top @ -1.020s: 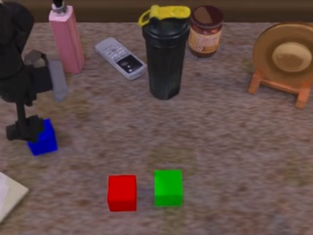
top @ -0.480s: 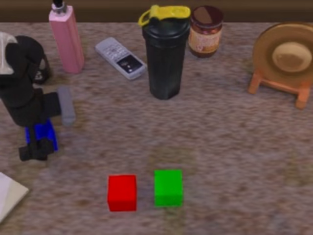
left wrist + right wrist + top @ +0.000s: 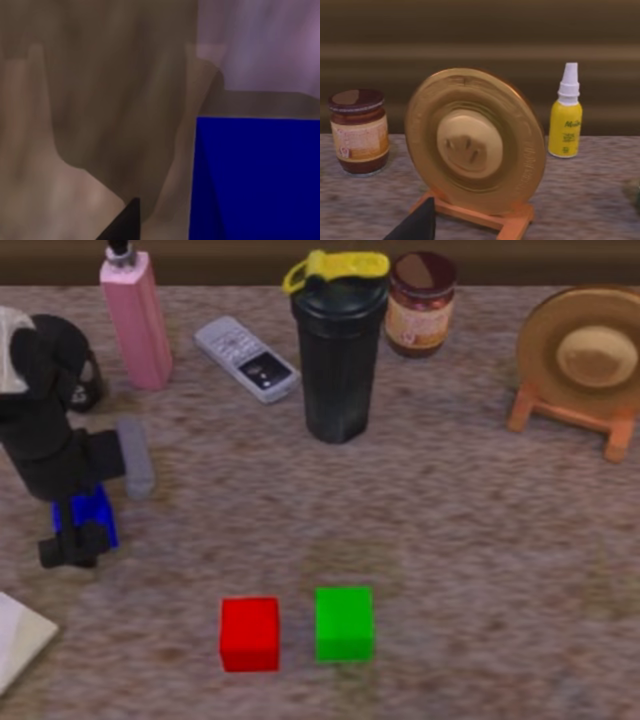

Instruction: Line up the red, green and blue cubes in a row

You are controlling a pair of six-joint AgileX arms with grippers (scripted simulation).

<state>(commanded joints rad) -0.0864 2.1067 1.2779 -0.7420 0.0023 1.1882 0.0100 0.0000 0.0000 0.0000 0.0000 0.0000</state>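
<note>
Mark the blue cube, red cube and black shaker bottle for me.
blue cube (image 3: 97, 512): top view, visible top face beside the left pincer.
red cube (image 3: 249, 630): top view, centre of top face.
black shaker bottle (image 3: 338, 370): top view, middle of the body.

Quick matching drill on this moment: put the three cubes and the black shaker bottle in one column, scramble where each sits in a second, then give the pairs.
Things:
1. red cube
2. green cube
3. blue cube
4. black shaker bottle

Places:
A. under the left pincer, at the table's left
B. near edge, directly left of another cube
C. far side, beside the jar
D. near edge, directly right of another cube

Pairs: 1-B, 2-D, 3-A, 4-C
</note>
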